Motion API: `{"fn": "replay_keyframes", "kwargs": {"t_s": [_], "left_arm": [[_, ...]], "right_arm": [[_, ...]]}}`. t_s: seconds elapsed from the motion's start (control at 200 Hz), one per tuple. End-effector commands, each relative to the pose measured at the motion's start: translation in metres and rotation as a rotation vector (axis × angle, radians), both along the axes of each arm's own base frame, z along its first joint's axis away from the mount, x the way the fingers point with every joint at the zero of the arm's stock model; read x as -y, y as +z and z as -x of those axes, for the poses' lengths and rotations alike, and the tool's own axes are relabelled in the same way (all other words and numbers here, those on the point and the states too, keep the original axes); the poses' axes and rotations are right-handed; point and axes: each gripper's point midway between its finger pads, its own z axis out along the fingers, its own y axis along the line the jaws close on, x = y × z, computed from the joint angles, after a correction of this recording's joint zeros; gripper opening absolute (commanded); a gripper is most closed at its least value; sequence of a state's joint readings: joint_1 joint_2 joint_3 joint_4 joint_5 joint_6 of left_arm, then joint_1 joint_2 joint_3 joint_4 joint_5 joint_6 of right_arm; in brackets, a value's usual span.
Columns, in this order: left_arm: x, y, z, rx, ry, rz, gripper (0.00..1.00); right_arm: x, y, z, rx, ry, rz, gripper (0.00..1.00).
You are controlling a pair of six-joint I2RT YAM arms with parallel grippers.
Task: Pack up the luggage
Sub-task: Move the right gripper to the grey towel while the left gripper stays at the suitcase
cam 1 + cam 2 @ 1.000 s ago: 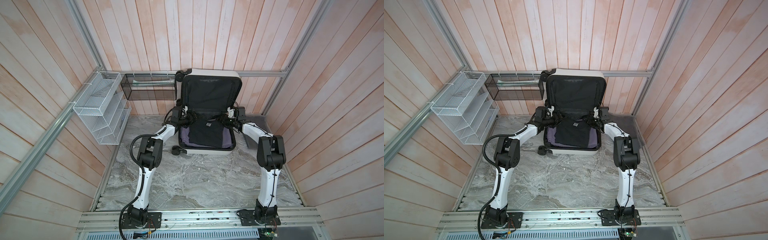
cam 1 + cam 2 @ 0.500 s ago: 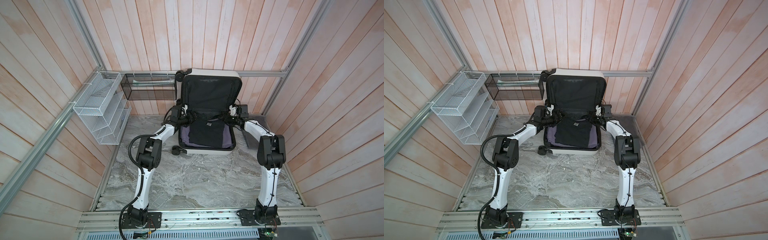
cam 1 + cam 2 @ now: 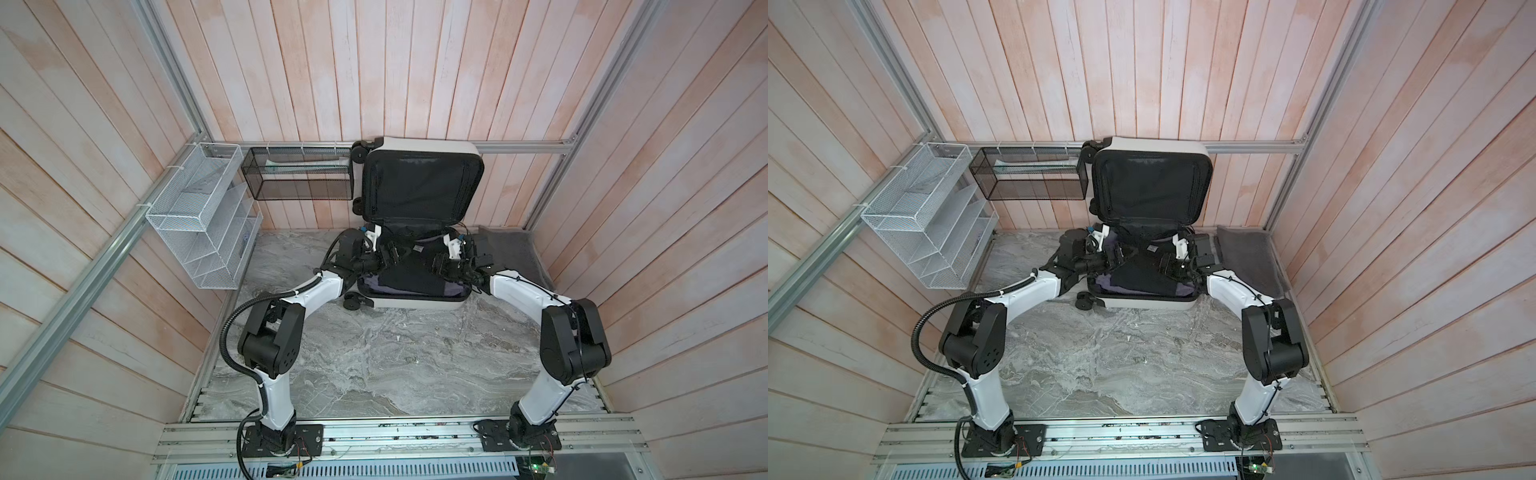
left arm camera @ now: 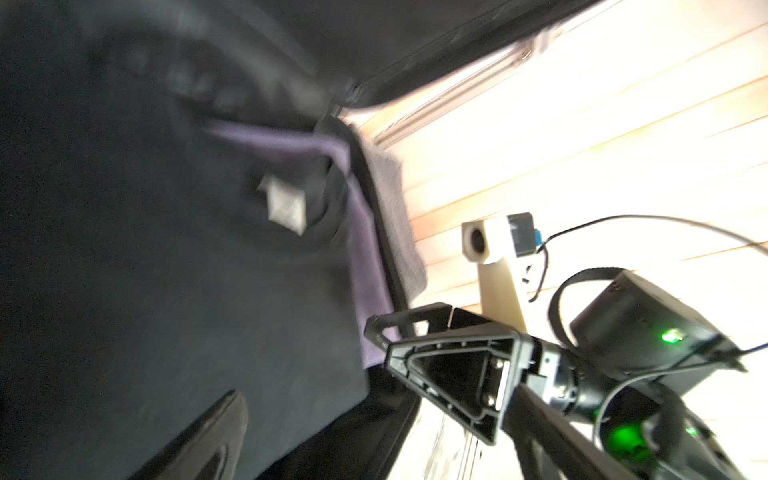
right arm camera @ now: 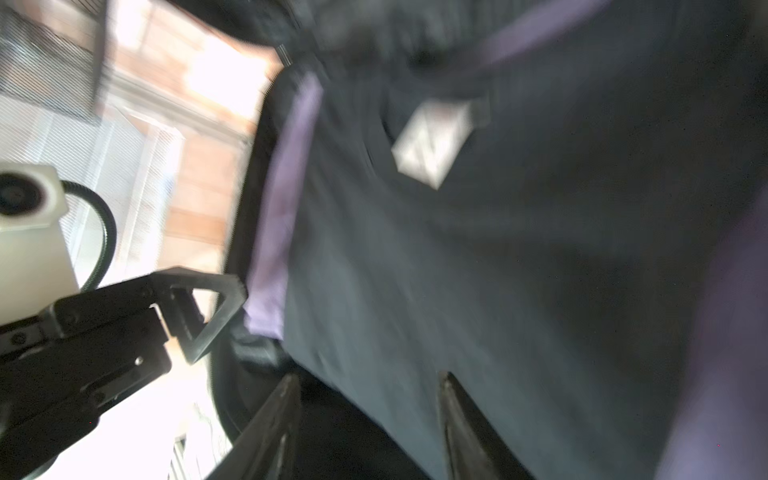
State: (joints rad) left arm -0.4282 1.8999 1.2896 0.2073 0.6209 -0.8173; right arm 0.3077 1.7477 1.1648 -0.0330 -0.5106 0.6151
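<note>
The small white hard-shell suitcase (image 3: pixel 415 302) has black lining and black wheels. Inside it, a near-black fabric garment (image 3: pixel 409 276) with a pale grey label (image 5: pixel 432 141) covers lilac cloth (image 4: pixel 365 232). To the suitcase's left hang a black mesh basket (image 3: pixel 299 178) and a white wire rack (image 3: pixel 199 216). Beneath the suitcase is a grey-veined marble tabletop (image 3: pixel 395 353).

Motion blur smears both wrist views, so the white label (image 5: pixel 432 143) on the black garment (image 5: pixel 498 291) is unreadable. The right pincer (image 5: pixel 369 376) shows only two fingers (image 5: pixel 274 424), cropped by the frame edge; whether cloth is nipped between them cannot be told. In a top view the left pincer (image 3: pixel 390 254) is too small and dark to make out. At three o'clock of the luggage (image 3: pixel 415 302), the right arm partly hides a grey towel (image 3: pixel 515 253). Purple cloth (image 4: pixel 365 232) lies mostly buried.
</note>
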Motion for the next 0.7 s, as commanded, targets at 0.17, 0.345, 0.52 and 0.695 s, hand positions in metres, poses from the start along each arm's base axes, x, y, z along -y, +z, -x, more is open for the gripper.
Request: {"fn": "replay_keyframes", "kwargs": {"t_s": [0.17, 0.345, 0.52, 0.695], "left_arm": [[-0.003, -0.03, 0.007, -0.04, 0.01, -0.011, 1.0], [0.005, 0.021, -0.006, 0.071, -0.032, -0.014, 1.0], [0.007, 0.066, -0.006, 0.173, -0.06, -0.025, 1.0], [-0.001, 0.082, 0.007, 0.203, -0.063, -0.043, 1.0]], "right_arm": [[0.012, -0.001, -0.002, 0.0, -0.049, 0.014, 0.54], [0.058, 0.058, -0.023, 0.099, -0.156, 0.028, 0.55], [0.15, 0.075, -0.036, 0.114, -0.428, 0.105, 0.59], [0.246, 0.043, -0.047, 0.013, -0.706, 0.222, 0.63]]}}
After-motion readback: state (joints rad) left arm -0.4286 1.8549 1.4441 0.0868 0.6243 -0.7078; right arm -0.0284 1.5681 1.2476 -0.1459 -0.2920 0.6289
